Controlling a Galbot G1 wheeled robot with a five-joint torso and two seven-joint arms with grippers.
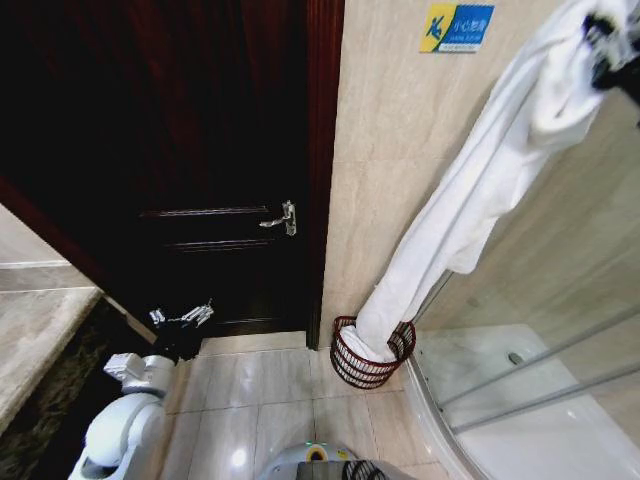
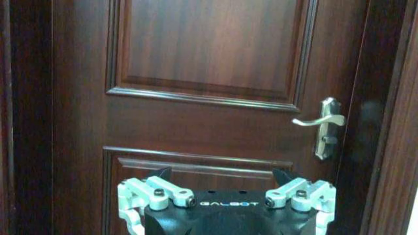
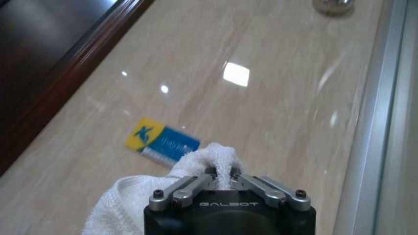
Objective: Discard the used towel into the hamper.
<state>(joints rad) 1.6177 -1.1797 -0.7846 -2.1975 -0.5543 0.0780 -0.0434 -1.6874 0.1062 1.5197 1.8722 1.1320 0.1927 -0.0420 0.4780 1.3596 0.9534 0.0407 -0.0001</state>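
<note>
A long white towel [image 1: 470, 200] is held high at the upper right of the head view by the right gripper [image 1: 607, 45], whose fingers are closed on a bunched fold of the cloth. In the right wrist view the same gripper [image 3: 222, 177] is seen pinching the towel [image 3: 196, 169] between its fingertips, with a blue and yellow sign [image 3: 162, 142] on the beige tiled wall [image 3: 274, 98] beyond it. From the grip the towel hangs down along the wall [image 1: 390, 150], and its lower end is gathered inside the hamper [image 1: 372, 352], a dark reddish-brown openwork basket standing on the tiled floor [image 1: 270, 400] in the corner between the dark wooden door [image 1: 200, 150] and the glass shower screen [image 1: 560, 330]. The sign [image 1: 456, 27] is seen on the wall above.

The left gripper [image 1: 182, 317] is held low near the foot of the door, well apart from the hamper. In the left wrist view, its fingers [image 2: 140, 196] are spread wide with nothing between them, and the door [image 2: 209, 73] with its metal handle [image 2: 323, 125] is faced.
</note>
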